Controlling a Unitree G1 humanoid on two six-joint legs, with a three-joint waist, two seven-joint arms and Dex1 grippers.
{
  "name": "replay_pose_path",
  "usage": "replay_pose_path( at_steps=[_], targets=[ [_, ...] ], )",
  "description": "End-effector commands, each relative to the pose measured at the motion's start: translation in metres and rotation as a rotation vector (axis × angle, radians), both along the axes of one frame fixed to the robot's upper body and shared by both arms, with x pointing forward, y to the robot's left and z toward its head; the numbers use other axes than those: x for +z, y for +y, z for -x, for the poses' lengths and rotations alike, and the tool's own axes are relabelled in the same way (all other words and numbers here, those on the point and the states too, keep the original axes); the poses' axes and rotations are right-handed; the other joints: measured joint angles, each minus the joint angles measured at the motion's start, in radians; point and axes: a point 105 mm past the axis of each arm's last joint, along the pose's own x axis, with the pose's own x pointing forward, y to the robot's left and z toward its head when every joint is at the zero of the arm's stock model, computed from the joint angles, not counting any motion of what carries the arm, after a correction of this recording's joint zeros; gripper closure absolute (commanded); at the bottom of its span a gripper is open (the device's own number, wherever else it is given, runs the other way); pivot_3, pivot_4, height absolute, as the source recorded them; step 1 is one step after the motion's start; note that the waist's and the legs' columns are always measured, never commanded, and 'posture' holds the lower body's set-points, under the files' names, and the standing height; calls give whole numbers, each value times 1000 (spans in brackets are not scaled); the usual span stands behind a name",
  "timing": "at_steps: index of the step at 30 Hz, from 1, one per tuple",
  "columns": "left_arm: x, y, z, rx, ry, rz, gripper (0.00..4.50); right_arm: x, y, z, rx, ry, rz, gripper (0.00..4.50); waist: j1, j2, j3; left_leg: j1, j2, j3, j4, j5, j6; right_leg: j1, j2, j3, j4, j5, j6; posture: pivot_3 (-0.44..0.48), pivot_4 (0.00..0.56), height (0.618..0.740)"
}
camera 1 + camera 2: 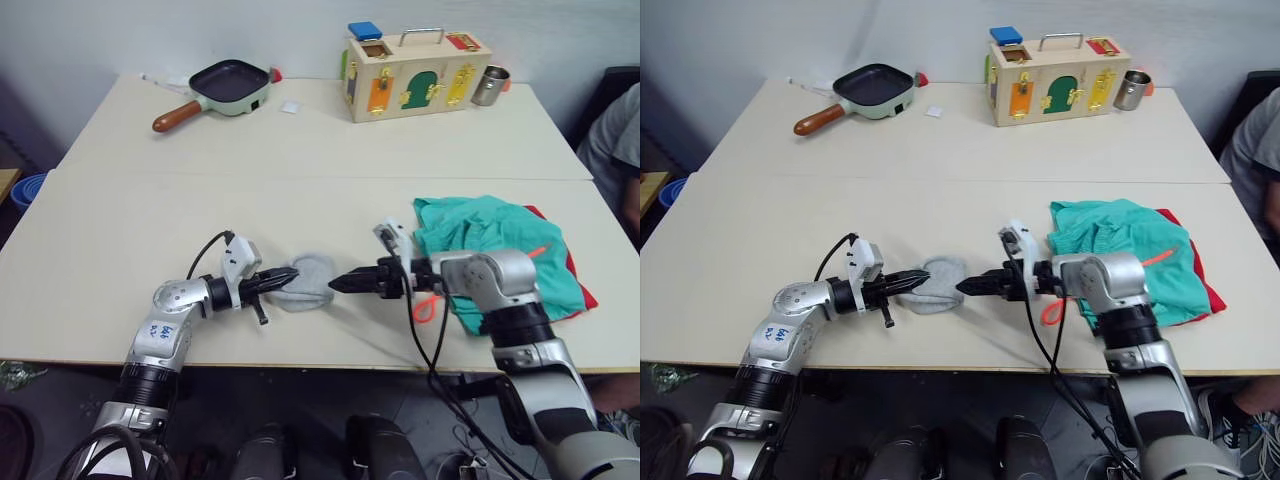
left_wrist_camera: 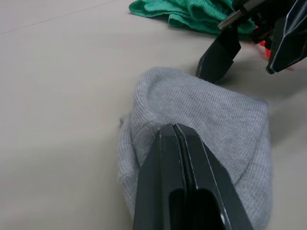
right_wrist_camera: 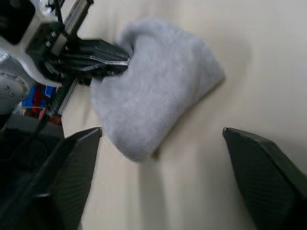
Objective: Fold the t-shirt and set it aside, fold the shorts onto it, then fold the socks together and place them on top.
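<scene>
The light grey socks [image 1: 308, 282] lie bundled near the table's front middle. My left gripper [image 1: 283, 279] is shut on their left edge, its black fingers [image 2: 192, 158] pressed together over the knit. My right gripper [image 1: 338, 284] hovers just right of the bundle, open, and in its wrist view the fingers stand wide apart on either side of the socks [image 3: 158, 96]. To the right, the teal shorts [image 1: 490, 240] lie on the red t-shirt [image 1: 578, 285], of which a thin edge shows. An orange drawstring [image 1: 425, 305] trails from the shorts beside my right wrist.
At the back of the table [image 1: 300, 150] sit a frying pan [image 1: 232, 84], a wooden latch box [image 1: 415, 75] and a metal cup [image 1: 490, 85]. A person [image 1: 615, 150] sits at the far right. A blue bucket [image 1: 25, 190] stands on the floor at left.
</scene>
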Motion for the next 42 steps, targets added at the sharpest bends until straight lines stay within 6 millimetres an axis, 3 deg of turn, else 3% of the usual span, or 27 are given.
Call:
replay_pose_path(
  at_steps=[1,4,8,13,15,16,20,23,25,29,31,33,37,42],
  targets=[
    [-6,-1,3,-16,11,-9,4500,-8,20,6,34,73,0,28,-2,0,0,0,0,0,0,0,0,0,0,0,1,0,0,0,150,740],
    [-7,-1,5,-17,11,-11,4500,-7,33,3,15,88,-26,646,-3,0,0,0,0,0,0,0,0,0,1,0,2,0,0,0,150,740],
    [-8,4,5,0,7,-21,4500,-8,40,1,4,76,-34,2062,-5,0,0,-1,0,0,0,0,0,0,1,0,5,0,0,0,150,740],
    [-3,15,9,28,-6,10,4500,-2,28,0,-8,73,-64,3832,-10,0,0,-1,0,0,0,0,0,-1,1,0,4,0,0,0,150,740],
    [9,14,15,8,-27,81,4500,4,23,2,-4,68,-100,4373,-13,0,0,-1,0,0,-1,0,0,-1,1,0,4,0,0,0,150,740],
    [19,14,15,20,-49,129,4500,9,21,3,5,58,-125,4486,-12,0,0,-1,0,0,-1,0,0,-1,1,0,4,0,0,0,150,740],
    [41,11,29,-31,-30,154,3613,35,5,16,59,16,-214,4500,0,0,1,-4,0,-2,0,0,0,-2,0,-1,3,0,0,0,150,740],
    [73,10,48,-105,-89,158,2724,72,-42,29,72,-39,-270,4500,4,1,2,-5,0,-2,0,0,0,-2,1,-1,2,0,0,0,150,740],
    [82,9,53,-120,-104,166,2119,84,-58,35,76,-62,-271,4500,13,3,2,-6,-1,-4,0,-1,1,-2,0,-2,-1,1,1,0,150,740],
    [108,3,64,-169,-198,201,832,127,-150,32,-102,-179,-181,4500,14,5,4,-6,-1,-4,-1,-2,2,0,0,-3,-10,1,2,0,150,740],
    [114,-3,69,-203,-217,222,280,135,-181,33,-174,-176,-124,4500,13,5,4,-7,-2,-3,-1,-1,4,0,0,-3,-11,2,4,0,150,740],
    [114,-9,73,-237,-212,227,29,132,-209,27,-252,-173,-48,4500,11,5,4,-6,-1,-2,0,-2,3,0,2,-2,-12,2,4,0,150,740],
    [112,-16,80,-297,-168,247,29,96,-272,12,-428,-170,269,4500,2,4,5,-2,1,3,-1,-2,2,3,4,1,-12,2,4,0,150,740],
    [115,-26,86,-345,-182,262,29,66,-295,0,-527,-117,388,4500,3,8,7,-2,0,6,-1,-1,1,-1,5,5,-10,2,4,0,150,740]
  ],
)
